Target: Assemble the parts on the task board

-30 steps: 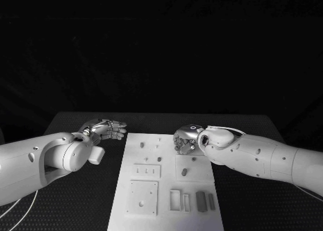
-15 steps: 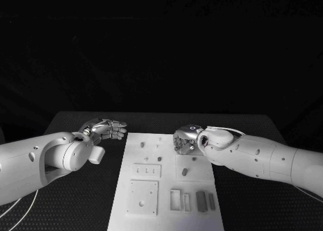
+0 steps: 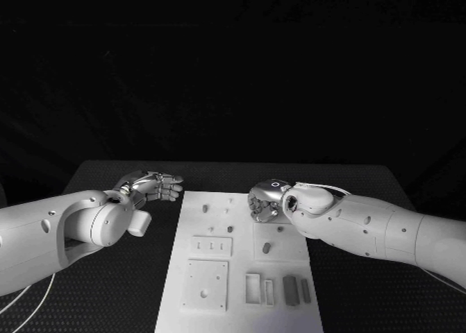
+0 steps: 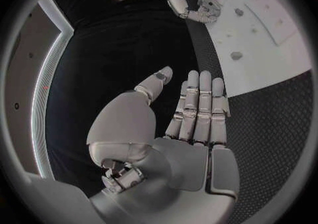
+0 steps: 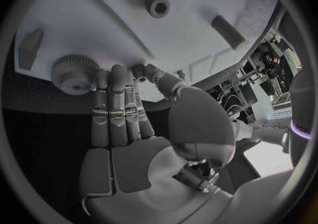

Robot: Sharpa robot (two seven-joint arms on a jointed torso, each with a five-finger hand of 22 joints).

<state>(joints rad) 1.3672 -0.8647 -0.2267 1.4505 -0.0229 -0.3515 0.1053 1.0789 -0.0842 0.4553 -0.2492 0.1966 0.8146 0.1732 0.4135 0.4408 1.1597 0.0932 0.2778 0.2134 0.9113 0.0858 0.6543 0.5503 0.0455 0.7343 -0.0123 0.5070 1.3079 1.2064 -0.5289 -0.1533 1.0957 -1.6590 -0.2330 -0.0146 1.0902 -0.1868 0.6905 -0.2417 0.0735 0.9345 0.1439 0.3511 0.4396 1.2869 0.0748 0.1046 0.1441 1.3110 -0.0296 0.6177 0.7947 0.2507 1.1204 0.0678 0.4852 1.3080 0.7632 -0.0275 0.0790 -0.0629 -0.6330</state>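
Now, line by line:
Bench: the black bench (image 3: 112, 277) carries the white task board (image 3: 237, 267) at its middle, long side running away from the robot.
Task board: raised square plates sit on its near and middle parts; a narrow open slot and two grey bar parts (image 3: 289, 290) lie side by side at the near right corner; a small grey peg part (image 3: 266, 247) stands on the square plate at the right.
Left hand: the left hand (image 3: 153, 186) hovers over the bare bench just beside the board's far left corner, apart from the board; in the left wrist view (image 4: 192, 113) its fingers lie straight and close together with the thumb set apart, and nothing is in it.
Right hand: the right hand (image 3: 262, 201) is low over the board's far right edge, palm down.
Gear: a round toothed gear (image 5: 74, 73) lies on the board's edge, and the right hand's fingertips (image 5: 103, 78) touch its rim in the right wrist view; I cannot tell whether they actually grip it.
Other parts near the right hand: a small hexagonal nut-like part (image 5: 158, 6) and a grey bar (image 5: 228, 32) lie on the board beyond the fingers, well apart from them.
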